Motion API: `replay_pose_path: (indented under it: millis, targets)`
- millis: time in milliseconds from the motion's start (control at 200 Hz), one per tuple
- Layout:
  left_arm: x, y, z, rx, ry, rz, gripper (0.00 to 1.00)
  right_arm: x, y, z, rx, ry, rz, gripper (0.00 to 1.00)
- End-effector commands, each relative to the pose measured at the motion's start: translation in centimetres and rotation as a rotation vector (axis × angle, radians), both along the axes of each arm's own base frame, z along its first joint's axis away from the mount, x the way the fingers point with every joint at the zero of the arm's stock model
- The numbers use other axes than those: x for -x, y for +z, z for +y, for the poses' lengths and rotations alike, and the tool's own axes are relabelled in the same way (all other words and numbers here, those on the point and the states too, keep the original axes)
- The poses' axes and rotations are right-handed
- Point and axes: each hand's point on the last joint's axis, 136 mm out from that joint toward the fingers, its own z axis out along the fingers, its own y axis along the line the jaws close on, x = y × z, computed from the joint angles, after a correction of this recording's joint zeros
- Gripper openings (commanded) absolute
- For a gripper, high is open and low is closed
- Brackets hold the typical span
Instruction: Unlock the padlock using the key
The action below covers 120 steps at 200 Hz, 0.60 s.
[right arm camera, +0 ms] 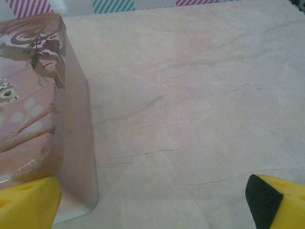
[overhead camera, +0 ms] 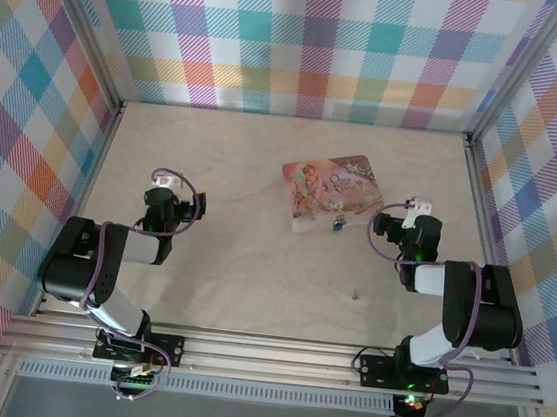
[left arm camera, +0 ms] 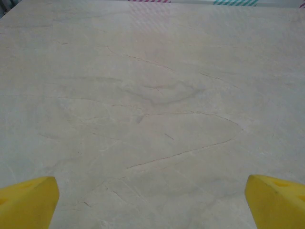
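Tiny blue padlock with silvery shackle [overhead camera: 338, 224] just beside near edge of pink illustrated rectangular tin [overhead camera: 329, 191], right of centre on pale marble-patterned surface [overhead camera: 233, 254]. Tiny dark metal key [overhead camera: 355, 296] apart, nearer the surface's near edge. Left claw [left arm camera: 152, 202] and right claw [right arm camera: 152, 202] spread wide, empty.

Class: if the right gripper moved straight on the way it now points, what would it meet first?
Straight ahead of the right gripper lies only bare table, so the middle looks free. The pink tin stands just ahead of the finger nearest it and might be brushed first; depth is unclear.
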Motion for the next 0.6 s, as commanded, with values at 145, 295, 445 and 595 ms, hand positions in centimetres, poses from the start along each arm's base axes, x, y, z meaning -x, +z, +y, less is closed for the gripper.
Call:
replay_pose_path:
  millis: [145, 295, 445, 595]
  targets:
    - [-0.3, 0.1, 0.0, 0.017, -0.001, -0.002, 1.0, -0.8, 1.3, 0.6, 0.002, 0.03, -0.044, 1.0]
    - [-0.3, 0.1, 0.1, 0.017, 0.0, -0.003, 1.0, -0.8, 1.3, 0.6, 0.002, 0.03, -0.046, 1.0]
    - [-0.3, 0.1, 0.1, 0.017, 0.0, -0.002, 1.0, -0.8, 1.4, 0.6, 0.001, 0.034, -0.049, 1.0]
    - [-0.2, 0.4, 0.4, 0.014, 0.02, -0.006, 1.0, -0.7, 2.8, 0.6, 0.004, 0.036, -0.043, 1.0]
